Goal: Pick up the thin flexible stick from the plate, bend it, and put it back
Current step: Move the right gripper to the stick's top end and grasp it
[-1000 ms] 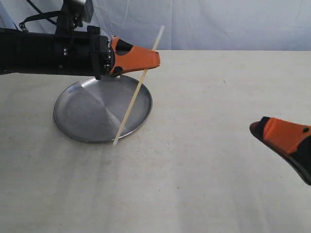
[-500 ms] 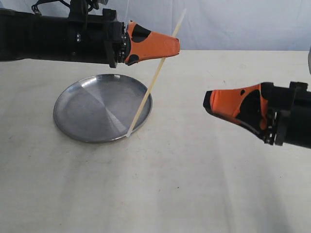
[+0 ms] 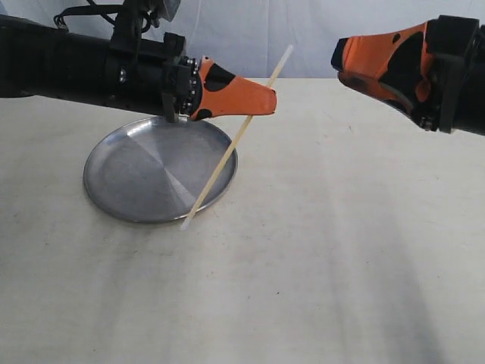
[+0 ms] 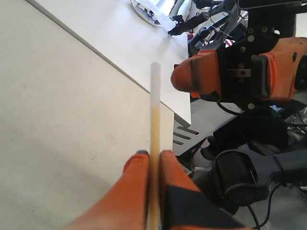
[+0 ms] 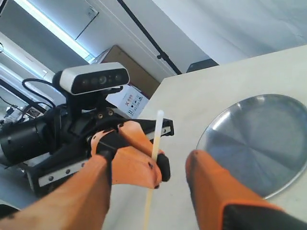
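Cream-white surface (image 3: 318,258), pale cloth backdrop (image 3: 318,30) behind it.

Plate (image 3: 125,186): round brushed silver, flat on the surface, left of centre in the exterior view. Nothing lies in it.

Thin flexible stick (image 3: 227,157): straight, no kink visible. It is off the plate, held steeply tilted. The lower tip sits at the plate's near rim, and I cannot tell whether it touches the rim or the surface. The upper end rises past the orange tips toward the backdrop.

Left end effector (image 3: 270,101): reaches in horizontally above the plate's far edge. The jaws are clamped on the stick in its upper half. In the left wrist view the two orange pads press on either side of it, with no gap showing.

Right end effector (image 3: 338,58): raised at the upper right of the exterior view, pointing toward the stick's upper end but clear of it. The jaws stand wide apart with nothing between them.
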